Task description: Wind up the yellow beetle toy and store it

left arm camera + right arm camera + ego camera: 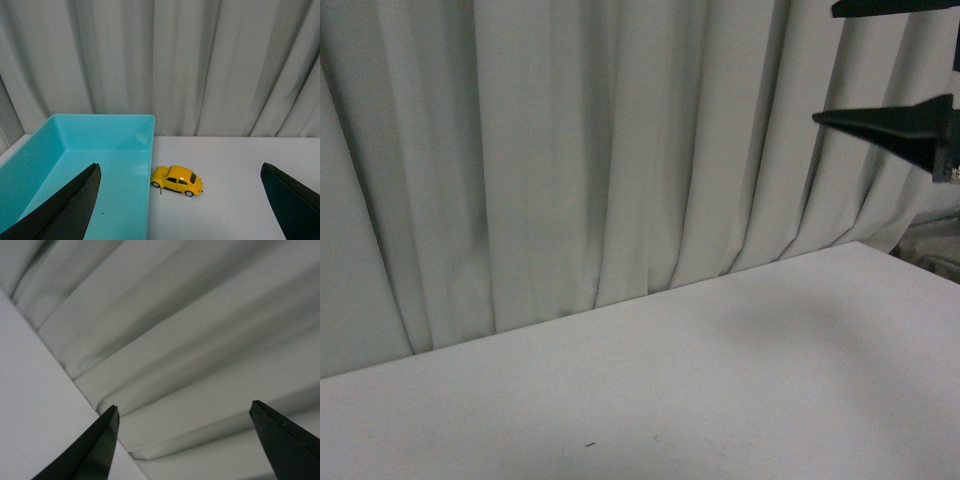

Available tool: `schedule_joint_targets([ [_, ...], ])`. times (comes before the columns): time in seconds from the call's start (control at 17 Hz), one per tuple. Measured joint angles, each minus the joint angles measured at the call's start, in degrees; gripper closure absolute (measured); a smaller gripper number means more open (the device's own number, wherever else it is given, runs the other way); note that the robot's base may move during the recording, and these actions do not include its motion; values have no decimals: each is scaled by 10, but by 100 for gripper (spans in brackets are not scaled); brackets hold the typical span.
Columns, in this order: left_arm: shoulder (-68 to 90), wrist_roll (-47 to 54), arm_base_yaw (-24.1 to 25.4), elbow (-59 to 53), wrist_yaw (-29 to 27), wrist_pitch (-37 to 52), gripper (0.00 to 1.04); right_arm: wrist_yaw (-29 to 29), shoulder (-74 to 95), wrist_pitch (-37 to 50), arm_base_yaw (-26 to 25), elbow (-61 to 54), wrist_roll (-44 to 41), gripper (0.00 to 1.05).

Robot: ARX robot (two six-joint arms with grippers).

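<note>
The yellow beetle toy [177,180] is sitting on its wheels on the white table [240,200], outside the teal bin [100,125] and just beside the bin's long outer wall. Its nose seems to be almost touching that wall, though I cannot tell for sure. The left gripper [180,167] is hovering back from the car with its two dark fingers [75,205] spread wide and nothing between them. The toy is lying ahead in the gap, well apart from both tips. Off to the right side, the right gripper [184,406] is hanging high above the table, also splayed and holding nothing, and is pointing toward the pale curtain [200,65].
</note>
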Motion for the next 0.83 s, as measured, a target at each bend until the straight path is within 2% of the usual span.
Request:
schedule_joint_targets([
  [0.06, 0, 0, 0, 0, 0, 0, 7, 125, -81, 84, 38, -91, 150, 29],
  [0.18, 0, 0, 0, 0, 0, 0, 7, 287, -228, 73, 97, -202, 437, 53],
  [0.29, 0, 0, 0, 0, 2, 0, 7, 360, -313, 75, 143, -266, 581, 74],
  [0.41, 0, 0, 0, 0, 0, 0, 7, 398, -348, 76, 177, -306, 633, 99],
  [0.47, 0, 0, 0, 0, 0, 0, 7, 409, -363, 74, 190, -323, 641, 103],
  [0.71, 0, 0, 0, 0, 0, 0, 7, 464, -426, 58, 238, -368, 652, 103],
  [0.77, 0, 0, 0, 0, 0, 0, 7, 506, -443, 51, 285, -377, 653, 103],
  [0.83, 0, 0, 0, 0, 1, 0, 7, 504, -456, 48, 297, -384, 653, 103],
])
